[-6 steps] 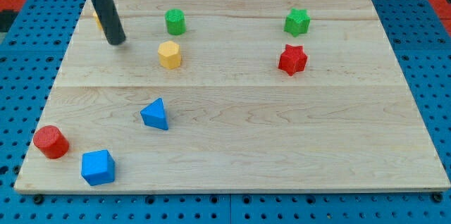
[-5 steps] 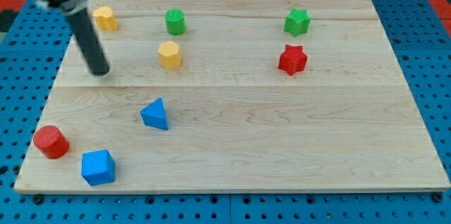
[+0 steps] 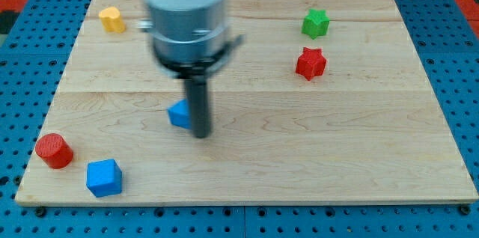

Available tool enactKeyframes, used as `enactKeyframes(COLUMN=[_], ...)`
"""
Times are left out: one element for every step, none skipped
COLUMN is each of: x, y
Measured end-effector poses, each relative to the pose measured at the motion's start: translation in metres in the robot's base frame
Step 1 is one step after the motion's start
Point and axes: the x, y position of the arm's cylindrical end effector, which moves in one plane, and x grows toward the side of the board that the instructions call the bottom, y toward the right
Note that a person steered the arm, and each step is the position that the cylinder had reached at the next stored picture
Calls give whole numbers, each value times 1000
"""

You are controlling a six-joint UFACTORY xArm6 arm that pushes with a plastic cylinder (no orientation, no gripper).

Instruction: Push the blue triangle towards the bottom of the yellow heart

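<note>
The blue triangle (image 3: pixel 179 114) lies left of the board's middle, partly hidden by my rod. My tip (image 3: pixel 202 134) is down on the board just right of it, at its lower right side, touching or nearly touching. The yellow heart (image 3: pixel 112 19) sits near the view's top left corner, far up and left of the triangle. The arm's blurred grey body covers the upper middle of the board, so the green and yellow blocks seen there earlier are hidden.
A green star (image 3: pixel 316 23) and a red star (image 3: pixel 310 63) sit at the upper right. A red cylinder (image 3: pixel 54 151) and a blue cube (image 3: pixel 103 177) sit at the lower left, near the wooden board's (image 3: pixel 337 156) edge.
My rod has swept from the upper left down and right to the blue triangle's right side. The triangle now sits a little up and right of where it was.
</note>
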Motion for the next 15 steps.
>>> enactKeyframes(x=[-25, 2, -6, -31, -38, -51, -61, -81, -62, -70, -98, -100, -79, -54, -31], y=[-73, -47, 5, -44, -110, -100, -72, -79, -87, -92, -125, -134, -96, -148, -207])
